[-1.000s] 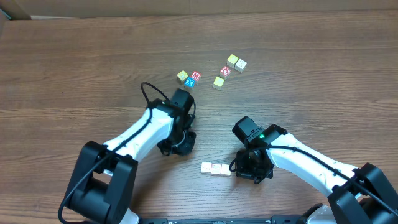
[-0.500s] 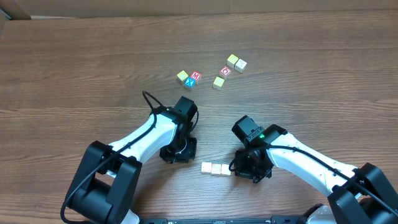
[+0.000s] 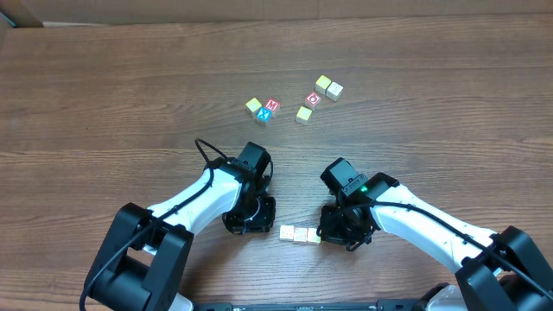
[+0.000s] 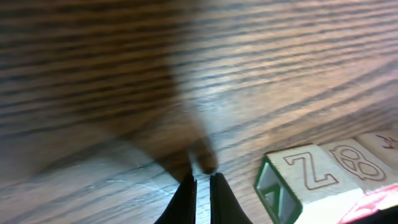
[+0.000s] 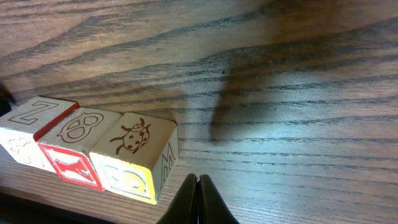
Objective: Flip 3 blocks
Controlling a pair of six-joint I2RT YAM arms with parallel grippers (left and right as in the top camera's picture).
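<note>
Left end effector (image 3: 251,216) comes closer to the blocks (image 3: 300,234).
It and the right end effector (image 3: 344,229) are clenched, empty, on either side of the row.

Brown wooden surface (image 3: 104,104), three pale blocks (image 3: 300,234) in a touching row near the front, left pincer (image 3: 252,216) just beside one end, right pincer (image 3: 343,228) at the other end, other cubes (image 3: 303,114) scattered well beyond.

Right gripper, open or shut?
Shut. The right gripper shows its two fingers pressed together, nothing between them, near the ladybug block.
</note>
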